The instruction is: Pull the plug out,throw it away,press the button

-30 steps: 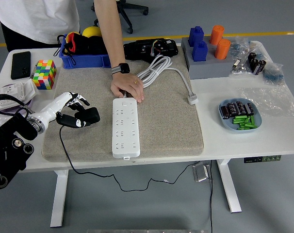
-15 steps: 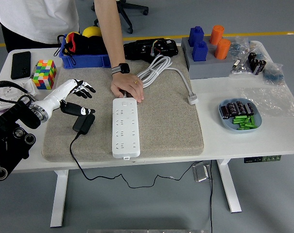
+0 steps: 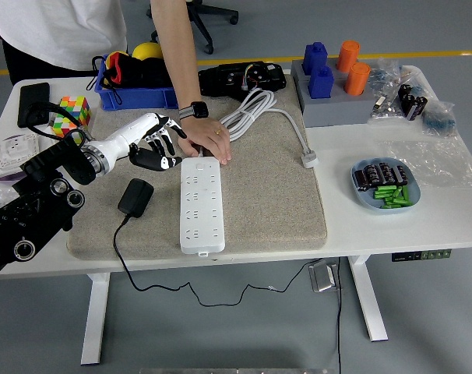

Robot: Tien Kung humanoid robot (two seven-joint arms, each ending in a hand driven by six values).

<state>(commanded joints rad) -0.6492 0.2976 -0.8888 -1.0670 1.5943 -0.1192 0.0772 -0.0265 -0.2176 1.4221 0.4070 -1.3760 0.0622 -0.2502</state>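
Note:
A white power strip [image 3: 202, 204] lies lengthwise on the grey mat [image 3: 267, 195]. The black plug adapter [image 3: 135, 196] rests on the mat left of the strip, its black cord trailing off the table's front edge. My left hand [image 3: 160, 148] hovers above the mat just left of the strip's far end, fingers spread and holding nothing. A person's hand [image 3: 206, 140] presses down on the strip's far end, right beside my fingers. The strip's white cable [image 3: 259, 113] coils behind it and ends in a white plug [image 3: 308, 161].
A Rubik's cube [image 3: 72, 111], a black phone [image 3: 32, 103] and a white socket [image 3: 16, 149] sit at left. Behind are a blue bin [image 3: 135, 97], a grey block with blue and orange pegs [image 3: 333, 109] and a blue dish of parts [image 3: 384, 187] at right.
My left hand let go of the black adapter, which dropped onto the mat, then swung up and right toward the strip's far end. The person's hand stayed put.

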